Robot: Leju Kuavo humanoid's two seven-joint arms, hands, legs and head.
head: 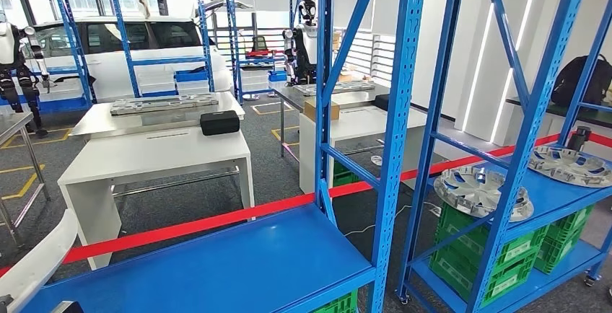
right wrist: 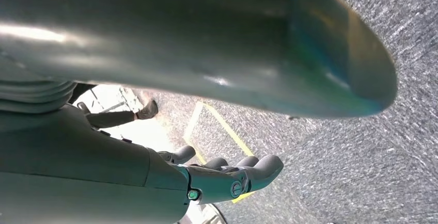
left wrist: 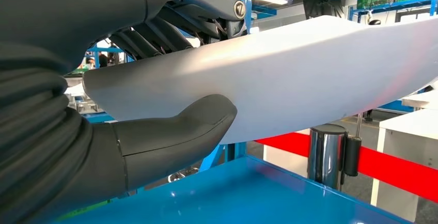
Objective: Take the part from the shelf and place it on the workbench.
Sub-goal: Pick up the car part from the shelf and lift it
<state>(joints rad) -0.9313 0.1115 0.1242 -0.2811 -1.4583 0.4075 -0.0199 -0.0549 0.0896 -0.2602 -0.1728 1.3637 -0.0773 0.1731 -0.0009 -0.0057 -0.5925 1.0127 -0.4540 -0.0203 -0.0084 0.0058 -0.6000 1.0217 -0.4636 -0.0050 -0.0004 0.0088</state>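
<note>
An automotive workshop: blue steel shelving, hubcaps, green crates, a white car.

The left hand at the frame's left has a grey ribbed cover, a thick matte-grey thumb with a seam line, and dark fingers on a round screw pivot. The right hand at lower centre is glossy grey with round screws.

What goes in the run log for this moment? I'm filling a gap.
left hand: grips long white curved part | part: above blue shelf | right hand: holds nothing, fingers apart | workbench placement: not yet
</note>
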